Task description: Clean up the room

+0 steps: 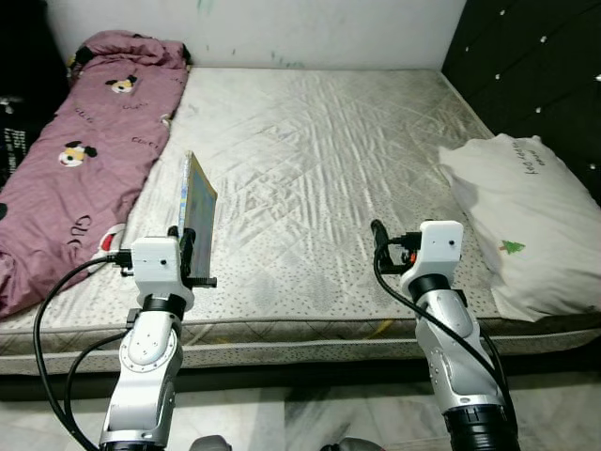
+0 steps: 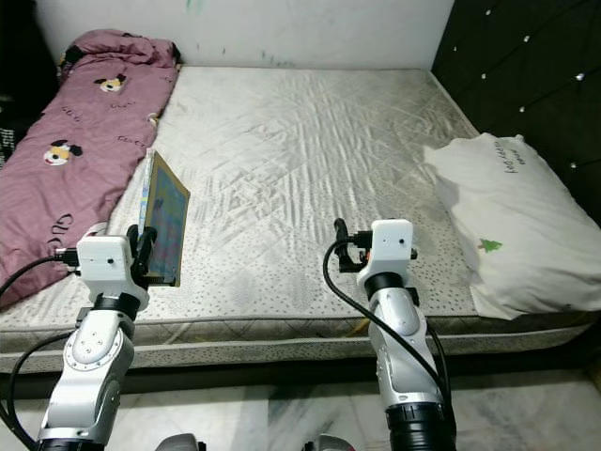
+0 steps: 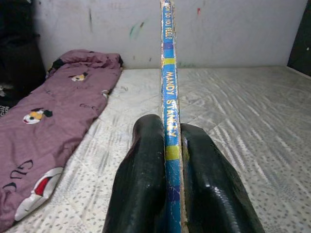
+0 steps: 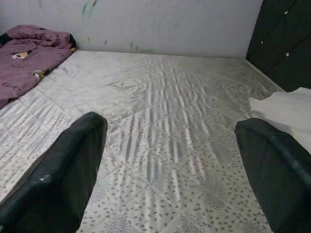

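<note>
With the left gripper (image 1: 192, 252) clamped only on the lower edge of the upright book (image 1: 197, 214) near the mattress (image 1: 310, 160) front edge, it could tip or slip, while the right gripper (image 4: 170, 160) holds its jaws apart.

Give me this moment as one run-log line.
left gripper: shut on book, held upright on edge above mattress | right gripper: open, nothing held, over mattress | pillow: at headboard side | blanket: along left edge
</note>
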